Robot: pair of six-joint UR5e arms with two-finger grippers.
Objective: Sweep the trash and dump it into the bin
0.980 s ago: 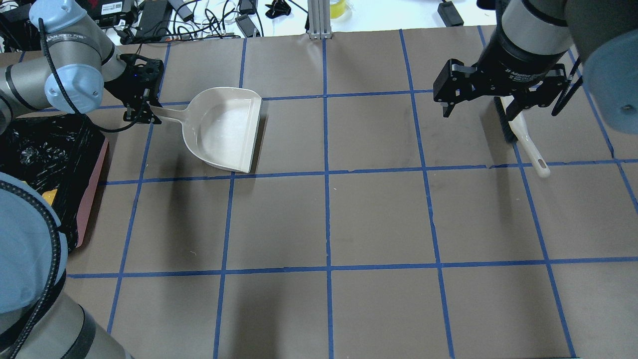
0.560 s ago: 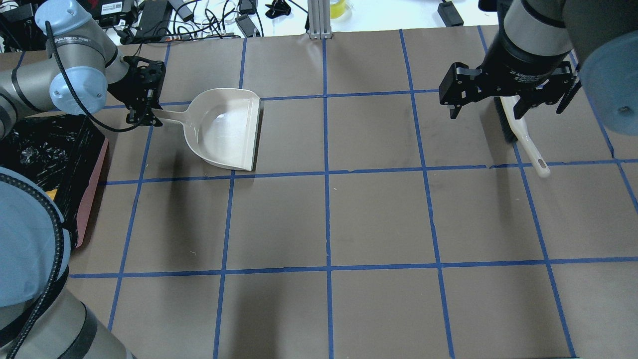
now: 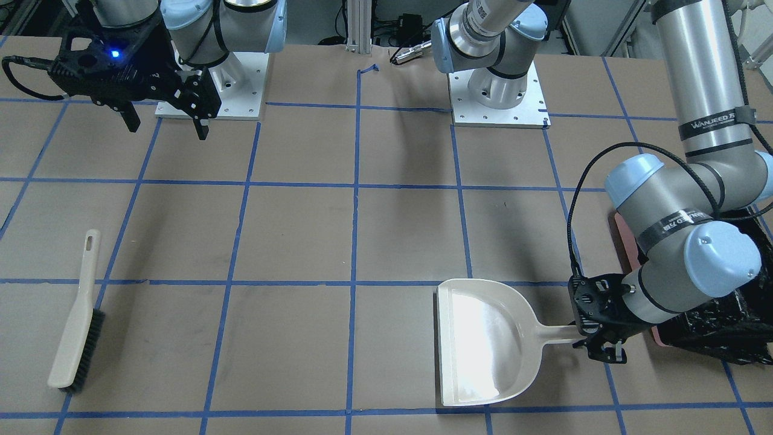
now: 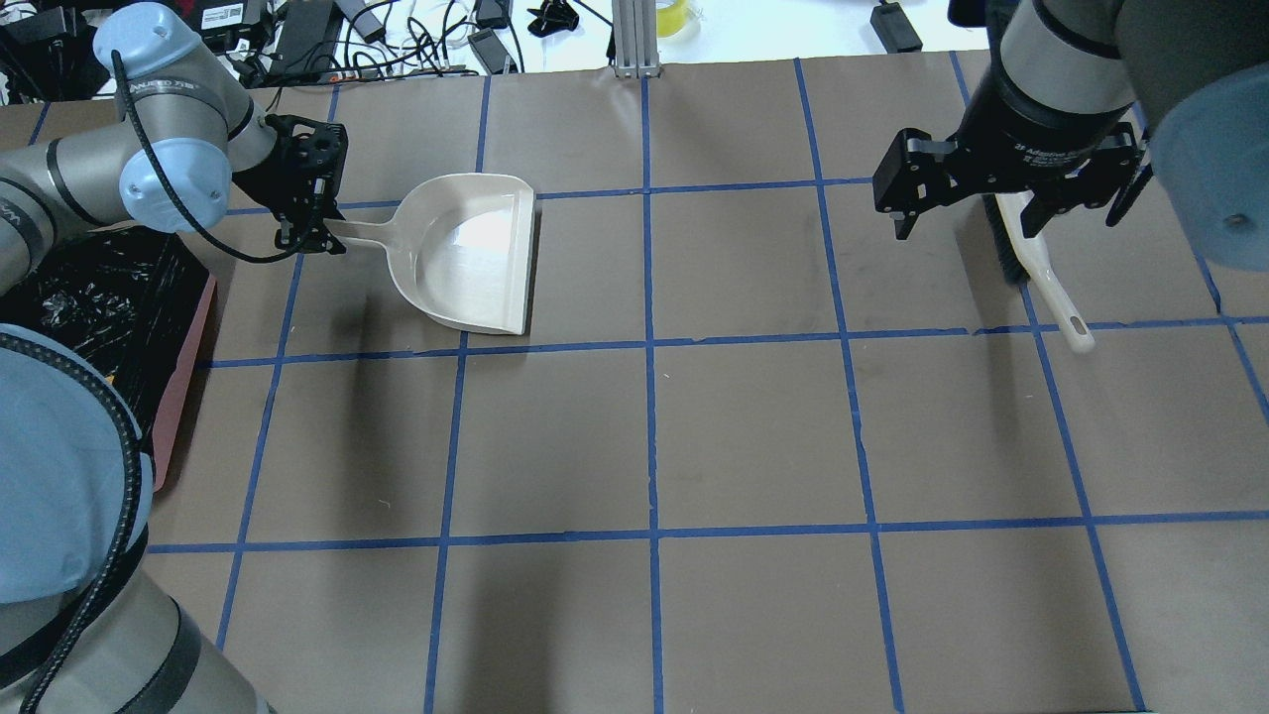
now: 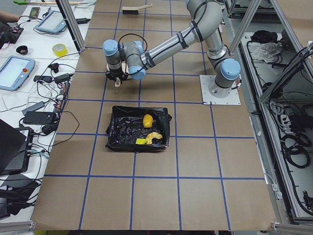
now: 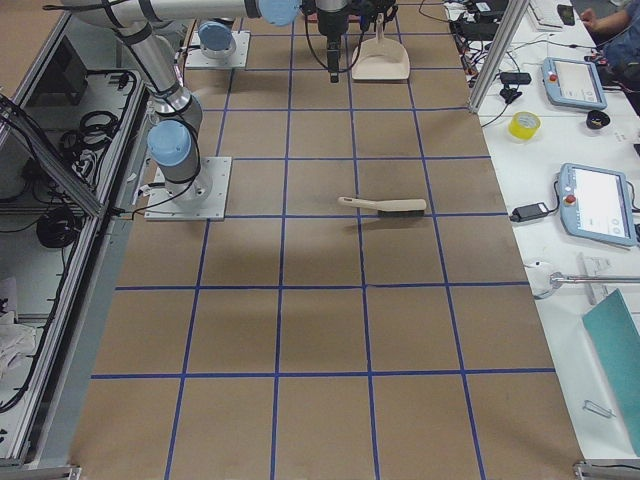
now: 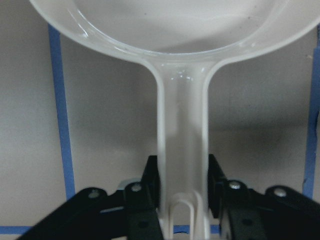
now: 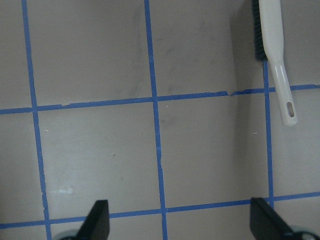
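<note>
Evidently dumped already: trash [image 5: 147, 120] inside the bin [image 5: 115, 128], near the left pincer [image 4: 307, 236]. Clamped on the dustpan [image 4: 476, 253] handle, pan lengthwise away across the tabletop [image 4: 753, 436]. Right pincer [image 3: 168, 124] wide, empty, raised; brush [image 3: 75, 338] lying flat.

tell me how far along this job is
Done: the trash lies in the bin, the dustpan is empty, the brush lies free. In hand: the left gripper grips the dustpan's handle; the right gripper is open, empty. Left: probably only letting go of the dustpan.
</note>
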